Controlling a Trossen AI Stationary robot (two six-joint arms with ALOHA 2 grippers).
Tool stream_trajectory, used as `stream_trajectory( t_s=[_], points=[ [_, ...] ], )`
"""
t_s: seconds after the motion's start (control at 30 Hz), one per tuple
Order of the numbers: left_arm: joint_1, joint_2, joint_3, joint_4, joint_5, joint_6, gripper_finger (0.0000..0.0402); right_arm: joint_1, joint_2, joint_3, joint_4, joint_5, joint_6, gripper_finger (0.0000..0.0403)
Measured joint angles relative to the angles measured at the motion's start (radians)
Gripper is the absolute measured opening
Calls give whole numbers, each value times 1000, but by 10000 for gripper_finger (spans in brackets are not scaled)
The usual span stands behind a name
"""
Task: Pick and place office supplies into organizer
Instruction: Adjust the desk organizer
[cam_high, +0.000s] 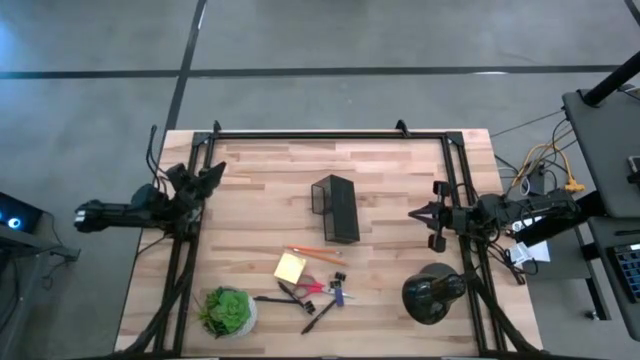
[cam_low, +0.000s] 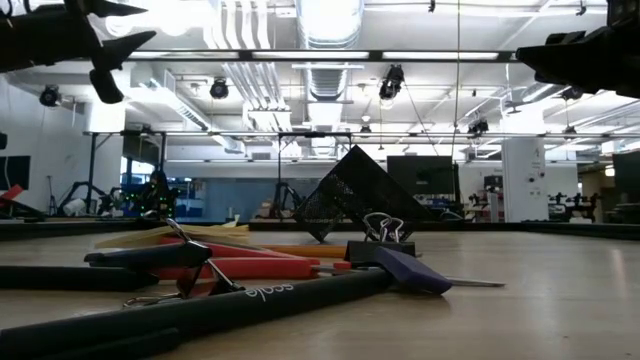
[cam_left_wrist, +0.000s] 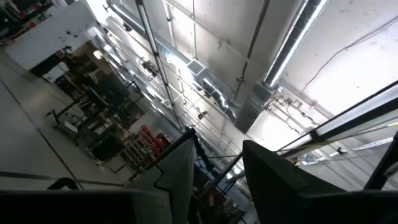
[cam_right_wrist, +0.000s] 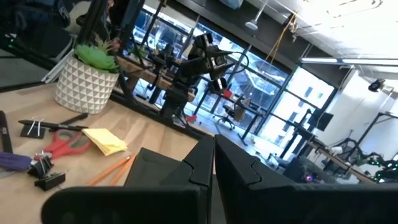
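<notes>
my left end effector (cam_high: 212, 176) hung at the tabletop's (cam_high: 400, 200) left edge, fingers apart, empty. my right end effector (cam_high: 425, 213) waited at the right edge, fingers together. the organizer (cam_high: 335, 208) lay mid-tabletop; sticky-note pad (cam_high: 290, 266), scissors (cam_high: 308, 289) and pencil (cam_high: 313, 251) lay nearer.

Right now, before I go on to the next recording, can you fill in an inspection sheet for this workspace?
Surface: wooden table, bare around the middle.
Job's things: organizer mid-table; it looks tilted in the low view. Yellow sticky-note pad, red-handled scissors, orange pencil, black pens and binder clips lie together near the front edge, none in the organizer.
Clutter: potted plant front left; round black domed object front right.
Grippers: left gripper at the left edge, jaws apart, empty; right gripper at the right edge, jaws shut, empty.
Cables: bundle off the right side.
Surroundings: grey floor; open workshop behind.
</notes>
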Motion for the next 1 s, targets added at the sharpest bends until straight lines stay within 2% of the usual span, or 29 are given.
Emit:
stream_trajectory(
  t_s=[0.33,0.47,0.6,0.83,1.0],
  points=[
    [0,24,0,-1,7,-5,123,0,0,0,0,-1,28,9],
    [0,36,0,52,5,-6,123,0,0,0,0,-1,46,9],
    [0,75,17,73,2,-6,123,0,0,0,2,-2,3,8],
    [0,285,95,71,10,-33,123,0,0,0,53,-3,-8,8],
    [0,444,176,73,74,-92,123,0,0,0,108,-13,45,8]
  ],
)
